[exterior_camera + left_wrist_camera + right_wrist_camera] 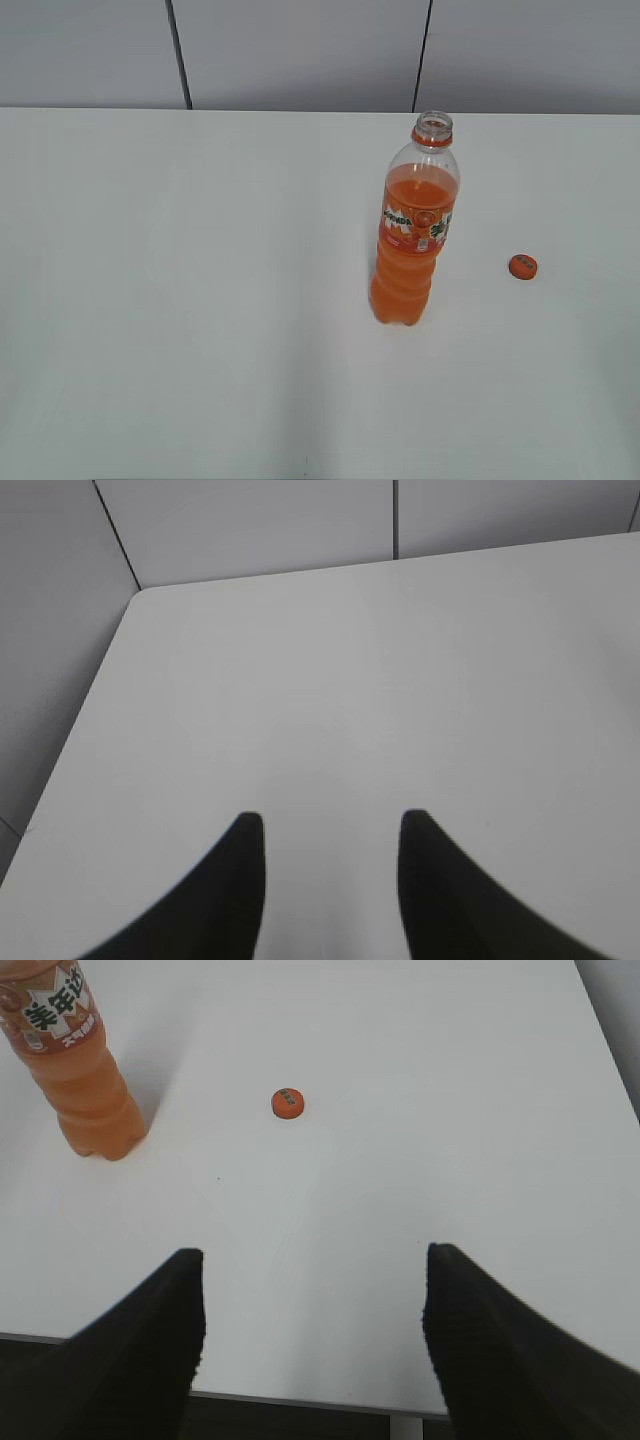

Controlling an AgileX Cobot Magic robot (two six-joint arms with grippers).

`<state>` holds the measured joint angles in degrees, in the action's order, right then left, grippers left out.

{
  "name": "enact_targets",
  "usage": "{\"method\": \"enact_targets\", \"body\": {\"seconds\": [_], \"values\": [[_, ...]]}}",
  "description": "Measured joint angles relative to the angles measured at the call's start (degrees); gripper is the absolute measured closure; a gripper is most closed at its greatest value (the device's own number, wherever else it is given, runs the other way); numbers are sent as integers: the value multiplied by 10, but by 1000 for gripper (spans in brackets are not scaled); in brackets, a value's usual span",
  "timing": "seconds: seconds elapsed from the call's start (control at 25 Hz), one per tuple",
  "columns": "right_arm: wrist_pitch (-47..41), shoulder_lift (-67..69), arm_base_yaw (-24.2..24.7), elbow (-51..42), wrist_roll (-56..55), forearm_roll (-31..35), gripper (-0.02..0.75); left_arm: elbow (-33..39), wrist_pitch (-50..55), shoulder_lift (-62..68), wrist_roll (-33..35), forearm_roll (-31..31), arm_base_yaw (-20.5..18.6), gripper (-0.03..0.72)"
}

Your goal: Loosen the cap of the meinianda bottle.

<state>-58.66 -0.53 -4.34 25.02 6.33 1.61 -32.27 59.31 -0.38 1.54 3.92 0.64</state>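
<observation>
The meinianda bottle (413,228) stands upright on the white table, right of centre, with orange liquid, a label band and an orange neck ring; its mouth is open with no cap on it. The orange cap (523,266) lies flat on the table to the bottle's right. In the right wrist view the bottle's lower body (82,1075) is at top left and the cap (287,1102) lies beside it. My right gripper (312,1300) is open and empty above the table's near edge. My left gripper (330,865) is open and empty over bare table. Neither gripper shows in the exterior view.
The white table (200,300) runs to a grey panelled wall at the back. The left wrist view shows the table's rounded far-left corner (145,590). The right wrist view shows the table's near edge (300,1400) and right edge.
</observation>
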Motion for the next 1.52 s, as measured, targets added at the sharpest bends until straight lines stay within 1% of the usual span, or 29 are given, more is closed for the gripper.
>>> {"method": "enact_targets", "body": {"seconds": [0.44,1.52], "values": [[0,0,0,0,0,0,225,0,0,0,0,0,0,437],[0,0,0,0,0,0,225,0,0,0,0,0,0,439]]}}
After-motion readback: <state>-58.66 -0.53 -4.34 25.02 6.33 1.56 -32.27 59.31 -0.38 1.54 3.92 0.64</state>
